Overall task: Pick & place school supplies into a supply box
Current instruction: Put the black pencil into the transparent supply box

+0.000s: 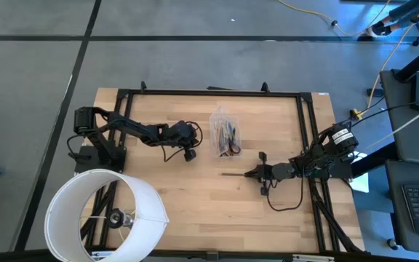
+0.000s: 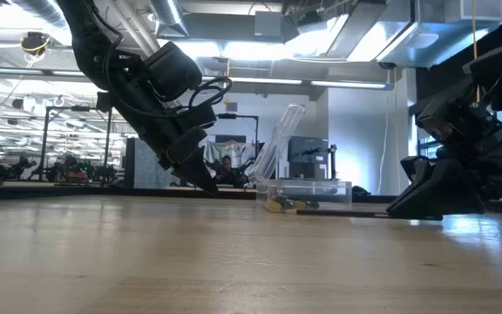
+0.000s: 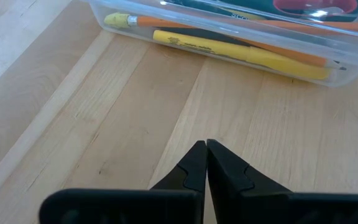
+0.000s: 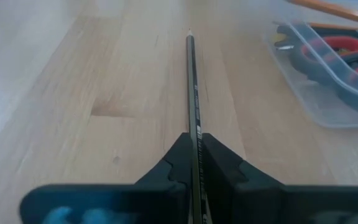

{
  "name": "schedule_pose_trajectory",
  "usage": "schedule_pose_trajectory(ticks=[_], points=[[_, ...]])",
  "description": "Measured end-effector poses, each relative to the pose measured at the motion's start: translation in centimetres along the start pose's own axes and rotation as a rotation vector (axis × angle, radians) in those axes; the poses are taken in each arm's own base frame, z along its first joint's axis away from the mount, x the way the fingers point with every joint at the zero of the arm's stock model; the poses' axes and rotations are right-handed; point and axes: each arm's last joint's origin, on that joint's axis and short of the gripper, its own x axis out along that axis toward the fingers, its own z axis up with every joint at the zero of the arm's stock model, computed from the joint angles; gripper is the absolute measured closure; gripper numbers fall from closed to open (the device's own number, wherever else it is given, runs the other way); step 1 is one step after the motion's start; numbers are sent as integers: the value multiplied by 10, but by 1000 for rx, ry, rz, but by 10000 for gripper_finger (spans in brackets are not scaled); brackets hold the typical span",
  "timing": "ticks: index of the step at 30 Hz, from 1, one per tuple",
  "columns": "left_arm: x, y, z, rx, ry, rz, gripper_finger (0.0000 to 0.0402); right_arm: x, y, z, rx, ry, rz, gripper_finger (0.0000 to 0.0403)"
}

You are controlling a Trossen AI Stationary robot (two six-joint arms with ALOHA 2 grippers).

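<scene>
- The wooden worktop (image 1: 195, 196) carried everything, with a black frame around its edges.
- A large white round cylinder (image 1: 106, 213) stood at the worktop's near left corner, well apart from the task's things.
- The left arm reached in from the left edge, and its left tool (image 1: 189, 154) hung just beside the supply box on its left; in the left wrist view the left tool's fingers (image 3: 194, 171) were pressed together with nothing between them.
- The right arm came in from the right edge, low over the worktop; the right tool (image 1: 252, 174) was clamped on a black pencil (image 4: 192, 93), which lay flat on the wood and pointed toward the left edge.
- The supply box (image 1: 224, 138), clear plastic, sat near the worktop's middle, toward the far edge, with its lid tilted up in the low view.
- Inside the box lay a yellow pencil (image 3: 241, 53) and an orange pencil (image 3: 229, 32) side by side along one wall.
- Scissors with red handles (image 4: 340, 50) also lay in the box; whether they rested on other pens was hard to tell.
</scene>
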Motion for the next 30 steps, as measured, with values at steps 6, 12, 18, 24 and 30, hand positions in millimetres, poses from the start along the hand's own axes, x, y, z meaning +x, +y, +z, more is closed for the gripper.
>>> schedule_pose_trajectory(ticks=[6,12,18,24,30], points=[[0,0,0,0,-1,0,395,0,1,3,8,-24,7,380],[0,0,0,0,0,0,391,0,1,6,29,-52,11,371],[0,0,0,0,-1,0,394,-2,1,10,75,-75,15,376],[0,0,0,0,0,0,394,-9,-1,15,127,-78,17,369],[0,0,0,0,0,0,396,-18,-3,25,164,-99,16,377]])
